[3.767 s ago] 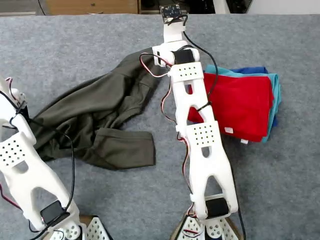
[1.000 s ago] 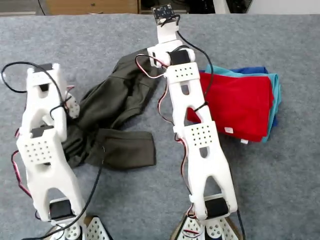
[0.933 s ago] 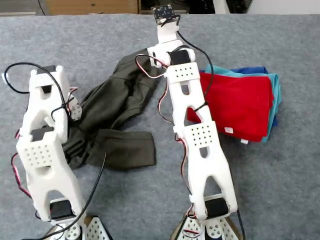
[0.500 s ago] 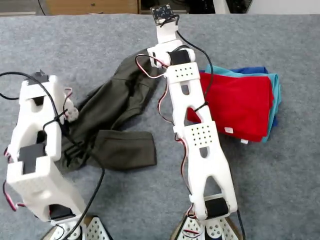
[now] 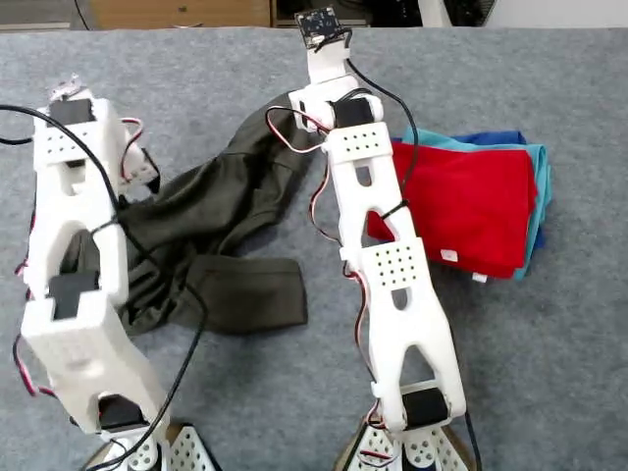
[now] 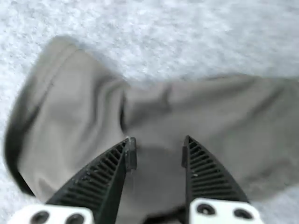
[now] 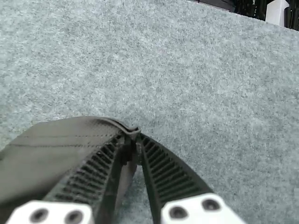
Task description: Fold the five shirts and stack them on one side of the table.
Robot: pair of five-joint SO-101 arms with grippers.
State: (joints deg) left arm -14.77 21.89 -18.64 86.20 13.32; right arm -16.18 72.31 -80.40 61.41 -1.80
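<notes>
A dark olive shirt (image 5: pixel 226 216) lies crumpled across the left half of the grey table, one sleeve stretched toward the front. My right gripper (image 5: pixel 297 108) is at the shirt's far corner, shut on its hem (image 7: pixel 93 135); in the right wrist view the right gripper (image 7: pixel 132 140) pinches that edge just above the carpet. My left gripper (image 5: pixel 145 175) hangs over the shirt's left part. In the left wrist view the left gripper (image 6: pixel 158 151) is open, the olive shirt (image 6: pixel 154 107) below its fingers and nothing between them.
A folded stack lies at the right: a red shirt (image 5: pixel 471 206) on top, a teal one (image 5: pixel 541 167) and a blue one (image 5: pixel 496 137) beneath. The right arm's white links (image 5: pixel 392 265) span the table's middle. Bare grey carpet (image 5: pixel 549 373) lies at the front right.
The left arm came in from the left edge and stretched toward the back over the shirt's left part. The right arm has barely moved and keeps its grip.
</notes>
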